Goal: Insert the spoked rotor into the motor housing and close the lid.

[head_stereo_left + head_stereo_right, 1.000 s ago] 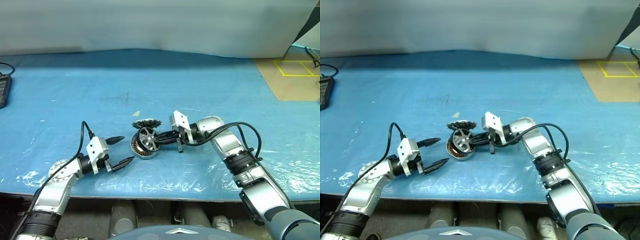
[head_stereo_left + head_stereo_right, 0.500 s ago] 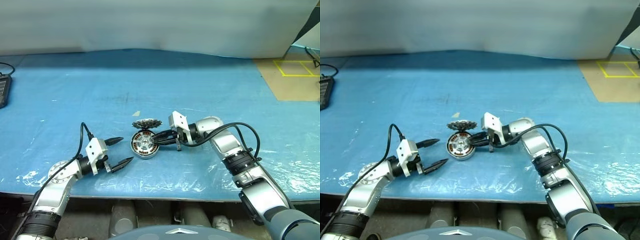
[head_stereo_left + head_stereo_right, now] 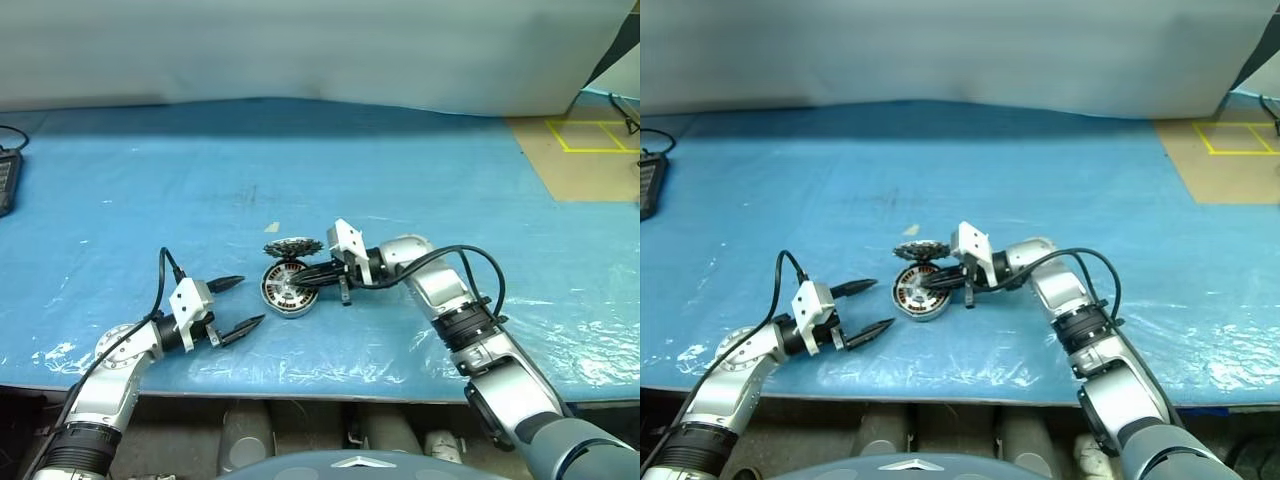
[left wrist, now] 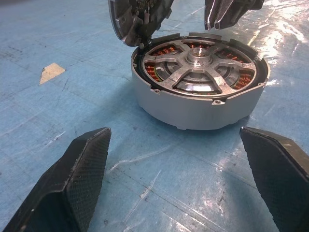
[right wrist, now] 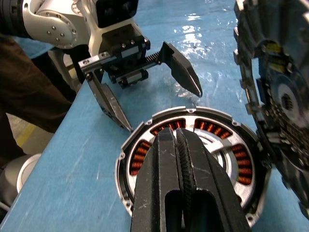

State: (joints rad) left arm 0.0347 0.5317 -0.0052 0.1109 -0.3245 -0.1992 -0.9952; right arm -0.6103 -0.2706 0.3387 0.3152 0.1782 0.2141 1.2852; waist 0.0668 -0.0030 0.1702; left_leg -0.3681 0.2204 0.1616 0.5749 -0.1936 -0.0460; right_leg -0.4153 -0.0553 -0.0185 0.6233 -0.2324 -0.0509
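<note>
The motor housing (image 4: 193, 113) lies flat on the blue table, copper windings showing. Seated inside it is the spoked rotor (image 4: 198, 55), its silver hub and spokes facing up. The lid (image 3: 292, 247) stands on edge, leaning at the housing's far side, toothed rim visible (image 5: 280, 96). My right gripper (image 3: 303, 283) is shut with nothing between its fingers (image 5: 176, 183); its tips hover over the rotor's hub. My left gripper (image 3: 248, 300) stands open just left of the housing, pointing at it, its fingers (image 4: 72, 183) a little short of the wall.
A small pale paper triangle (image 3: 272, 227) lies behind the lid. A black device (image 3: 5, 180) sits at the table's far left edge. A tan patch with yellow tape (image 3: 590, 135) lies on the table at the back right. The front edge runs just below both arms.
The rotor, held tilted over the housing by my right gripper, now sits flat inside it. The right gripper let go, shut and slid left over the hub. The left arm stayed put.
</note>
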